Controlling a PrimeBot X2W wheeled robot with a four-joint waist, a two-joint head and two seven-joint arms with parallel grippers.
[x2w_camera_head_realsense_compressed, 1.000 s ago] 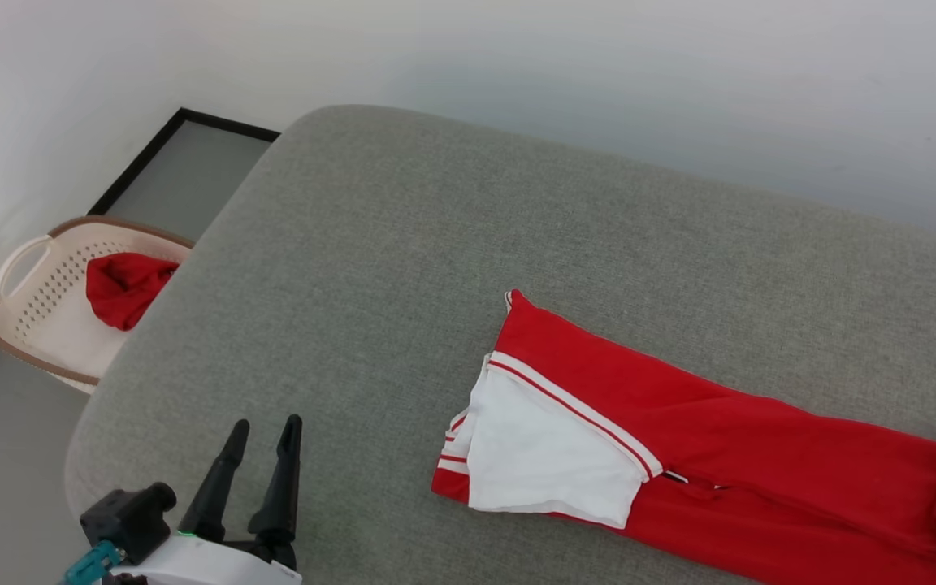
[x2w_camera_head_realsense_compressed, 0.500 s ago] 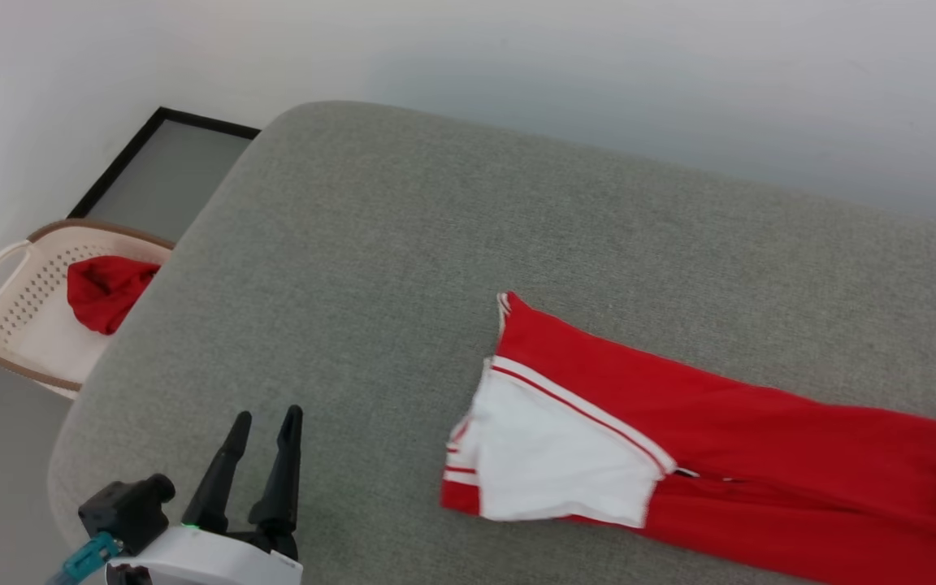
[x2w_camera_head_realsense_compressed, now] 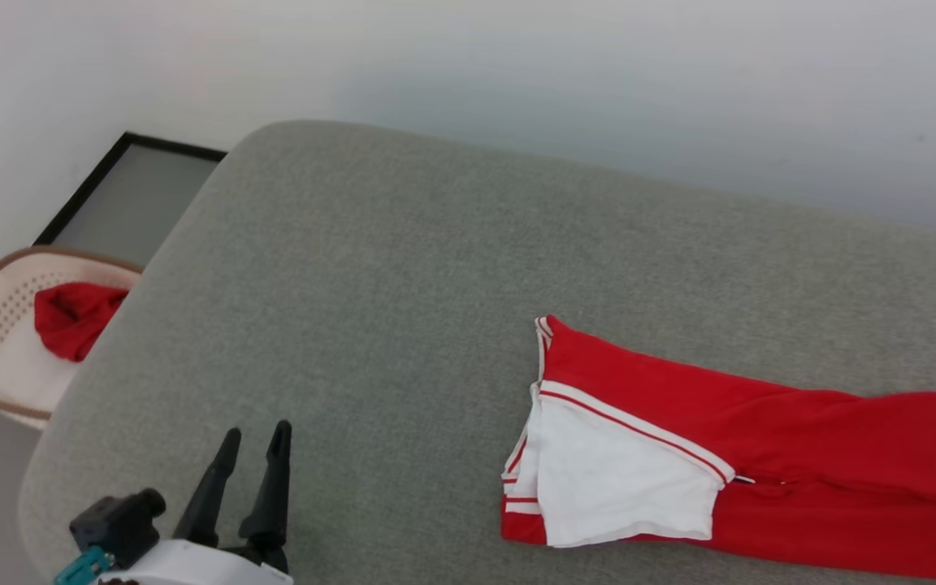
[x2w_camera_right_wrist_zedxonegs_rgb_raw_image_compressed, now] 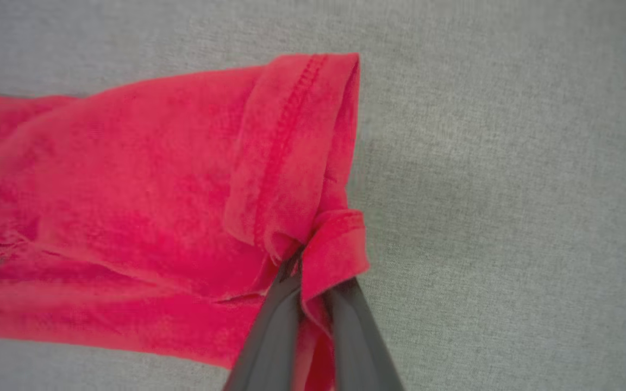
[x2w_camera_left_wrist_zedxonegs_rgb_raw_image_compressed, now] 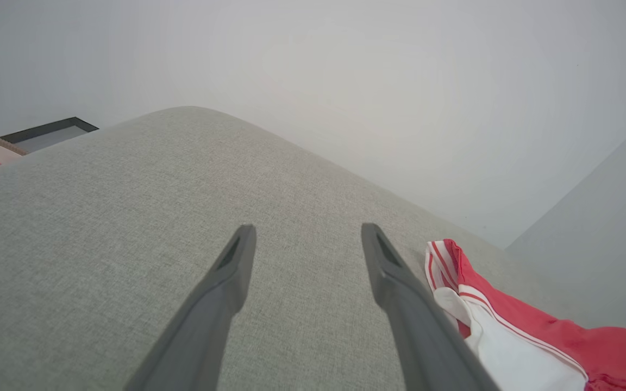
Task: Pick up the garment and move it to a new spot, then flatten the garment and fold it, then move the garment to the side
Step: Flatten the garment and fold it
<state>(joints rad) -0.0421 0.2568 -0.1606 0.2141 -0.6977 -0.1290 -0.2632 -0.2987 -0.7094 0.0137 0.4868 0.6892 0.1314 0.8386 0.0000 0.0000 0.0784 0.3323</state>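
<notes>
Right gripper (x2w_camera_right_wrist_zedxonegs_rgb_raw_image_compressed: 306, 266) had its jaws clamped on the red hem of the garment (x2w_camera_head_realsense_compressed: 801, 447), stretched along the near right edge of the bench (x2w_camera_head_realsense_compressed: 403, 268); left gripper (x2w_camera_head_realsense_compressed: 255, 439) hung over the near-left corner, jaws apart.

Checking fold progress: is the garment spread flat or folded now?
Folded: the garment lies as a long narrow strip on the grey cushion, white sleeve tucked on top. Right gripper is shut on one end.

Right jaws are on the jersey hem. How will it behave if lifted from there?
Probably floppy: the garment bunches where the right gripper pinches its hem, so it should drape, not keep shape. Likely light: thin cloth. The folded white sleeve may flop open.
</notes>
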